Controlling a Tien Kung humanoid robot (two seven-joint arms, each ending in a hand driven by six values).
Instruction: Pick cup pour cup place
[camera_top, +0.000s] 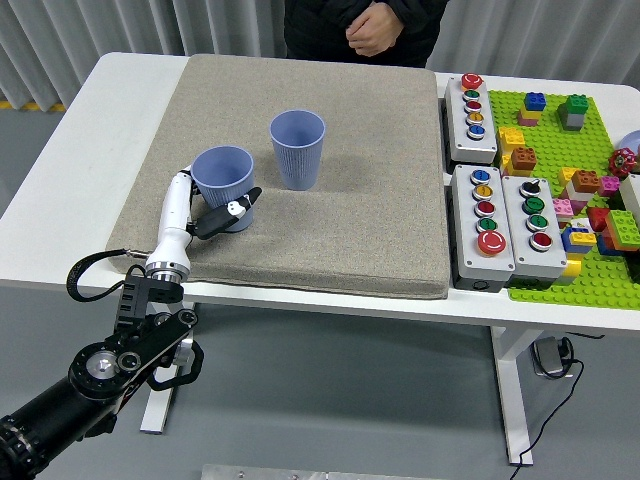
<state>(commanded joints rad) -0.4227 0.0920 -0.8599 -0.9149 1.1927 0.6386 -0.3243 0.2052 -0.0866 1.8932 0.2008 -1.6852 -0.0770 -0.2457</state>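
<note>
Cup (223, 178) nearest the robot stands upright on the grey mat (360, 200), at its left side, with the left hand (205, 212) wrapped around its lower part, fingers (238, 206) curled across the front. Just beyond and to its right, apart from it, a second cup (297, 148) stands upright on the mat. At the far edge of the surface (110, 110) a person's hand (368, 31) hangs loosely closed.

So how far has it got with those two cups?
Near the end. The left robot hand is wrapped around the nearer cup, so it looks to be setting that cup back down and letting it go. The other cup stands upright and untouched on the mat; the pour looks done, and only letting go and drawing back are left.
</note>
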